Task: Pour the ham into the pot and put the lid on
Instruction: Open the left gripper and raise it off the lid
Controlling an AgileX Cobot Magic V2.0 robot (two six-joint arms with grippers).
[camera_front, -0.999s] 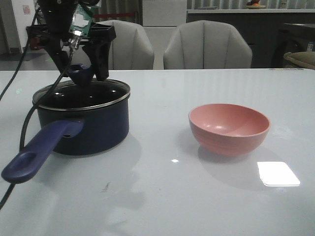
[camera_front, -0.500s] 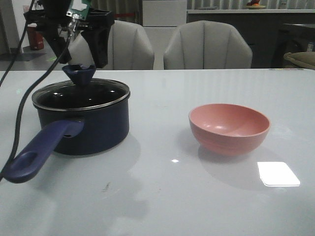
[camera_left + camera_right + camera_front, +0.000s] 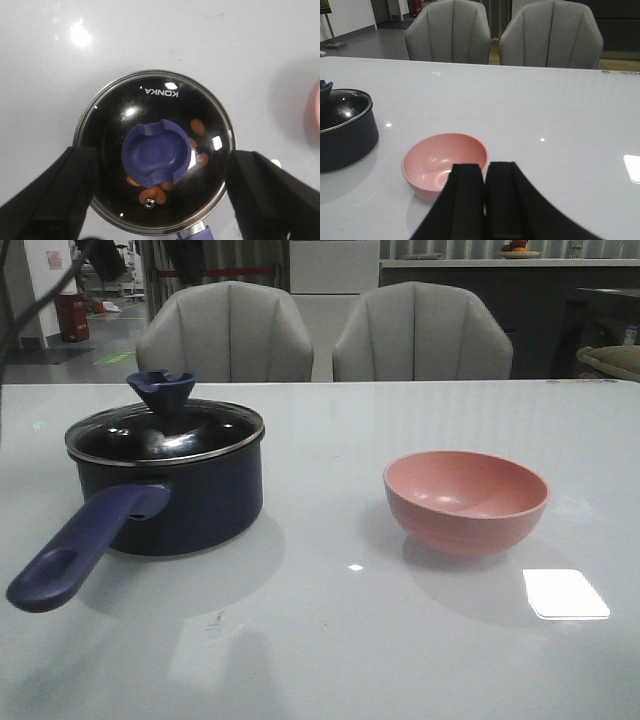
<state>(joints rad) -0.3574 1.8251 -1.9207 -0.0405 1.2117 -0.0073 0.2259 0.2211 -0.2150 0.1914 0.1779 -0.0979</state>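
Observation:
The dark navy pot stands on the left of the white table, its long blue handle pointing toward the front. The glass lid rests on its rim, blue knob upright. Seen from the left wrist, my left gripper hangs high above the lid, open, its fingers spread wider than the knob and touching nothing. Ham slices show through the glass inside the pot. My right gripper is shut on nothing, just in front of the pink bowl.
The pink bowl sits empty on the right of the table. Two grey chairs stand behind the far edge. A bright light patch lies at the front right.
My left gripper let go of the lid's knob and rose to the top edge of the front view. The lid stays seated on the pot. The bowl has not moved.

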